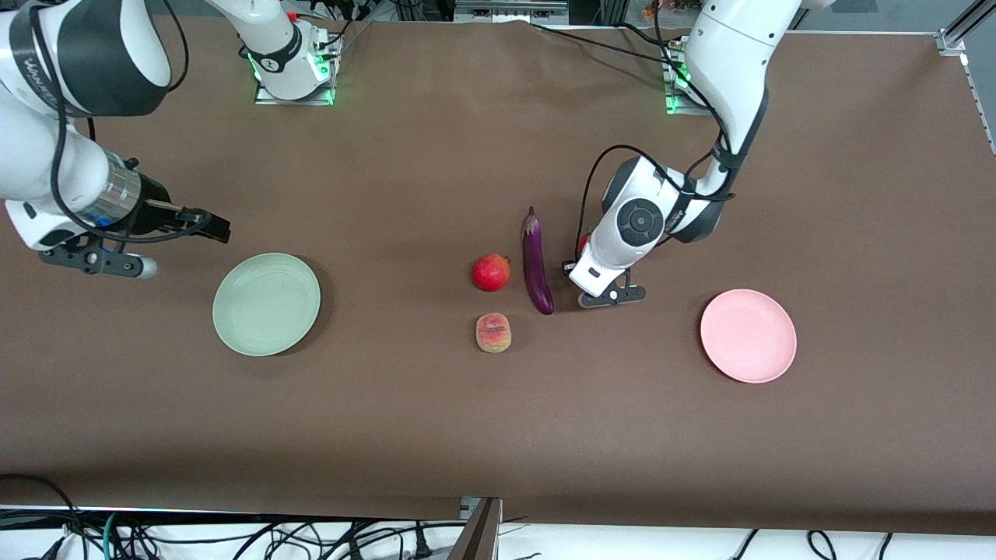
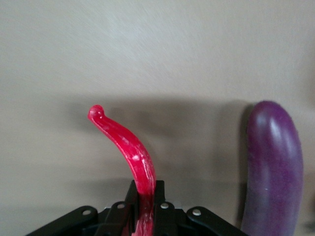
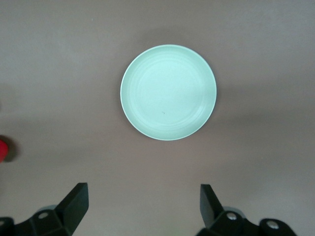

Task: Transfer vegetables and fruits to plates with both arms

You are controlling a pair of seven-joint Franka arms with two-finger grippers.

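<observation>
My left gripper (image 2: 144, 196) is shut on the curved red chili (image 2: 130, 150) and holds it low over the table, beside the purple eggplant (image 2: 273, 167). In the front view the left hand (image 1: 599, 264) hides most of the chili; a red bit (image 1: 583, 243) shows. The eggplant (image 1: 537, 264), the red pomegranate (image 1: 491, 273) and the peach (image 1: 493, 333) lie mid-table. The pale green plate (image 1: 267, 304) and the pale pink plate (image 1: 748, 335) are both empty. My right gripper (image 1: 212, 225) is open and empty, over bare table beside the green plate (image 3: 168, 92).
The brown cloth covers the whole table. The pink plate lies toward the left arm's end, the green plate toward the right arm's end. A red edge of the pomegranate (image 3: 2, 149) shows in the right wrist view. Cables hang below the table's near edge.
</observation>
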